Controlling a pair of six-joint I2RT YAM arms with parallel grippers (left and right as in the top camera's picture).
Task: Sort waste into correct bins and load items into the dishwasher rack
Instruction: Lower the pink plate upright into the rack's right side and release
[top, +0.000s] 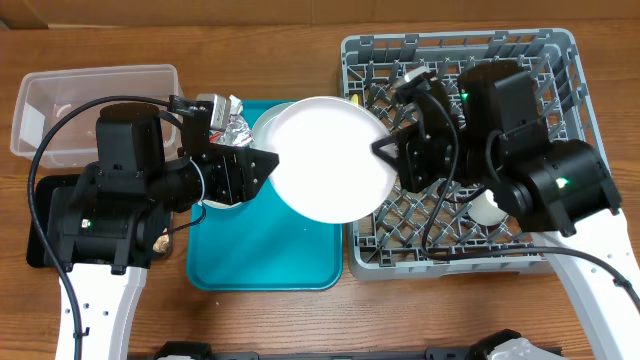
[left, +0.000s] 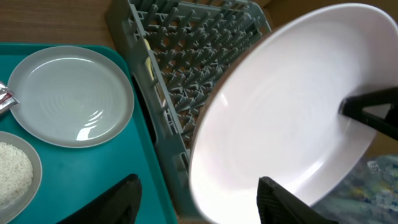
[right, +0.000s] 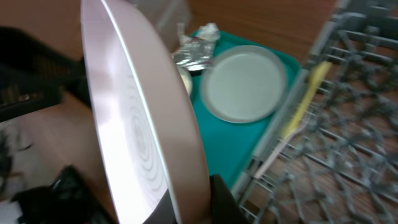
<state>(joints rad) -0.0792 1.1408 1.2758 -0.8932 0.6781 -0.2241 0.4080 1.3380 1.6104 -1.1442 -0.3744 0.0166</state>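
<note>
Pinkish-white plate (top: 325, 160) aloft, rim in right claw (top: 384, 151).

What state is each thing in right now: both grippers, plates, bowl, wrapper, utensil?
pinkish-white plate: held aloft between tray and rack
right gripper: shut on the pinkish-white plate
left gripper: open, beside that plate's rim
grey plate: flat on teal tray, empty
bowl: holds rice
foil wrapper: crumpled, at the tray's edge
yellow utensil: lying in the rack
</note>
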